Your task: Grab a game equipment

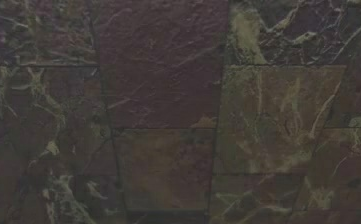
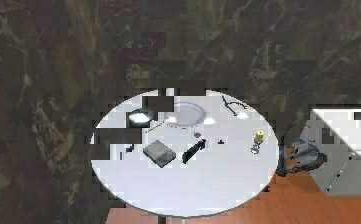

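Seemingly side-on to the counter, target not yet singled out

Ahead stands a dark veined marble wall, so the base appears turned with its reaching side toward the round white counter. That makes sense if the arm is to extend across it. The small things lie spread over the counter's middle and far half, mostly apart from one another, which should leave room to come at one alone. They are a dark ring with a pale centre, a shallow white dish, a flat grey rectangular slab, a slim black bar just beside the slab, a thin dark bent wire shape, and a small yellowish upright piece near the right rim. A dark lumpy object sits just off the counter's right edge, beside a white boxy cabinet. Which of these is the game equipment I cannot tell. I judge it to be somewhere in this cluster, on or right beside the counter. How the jaws stand cannot be told
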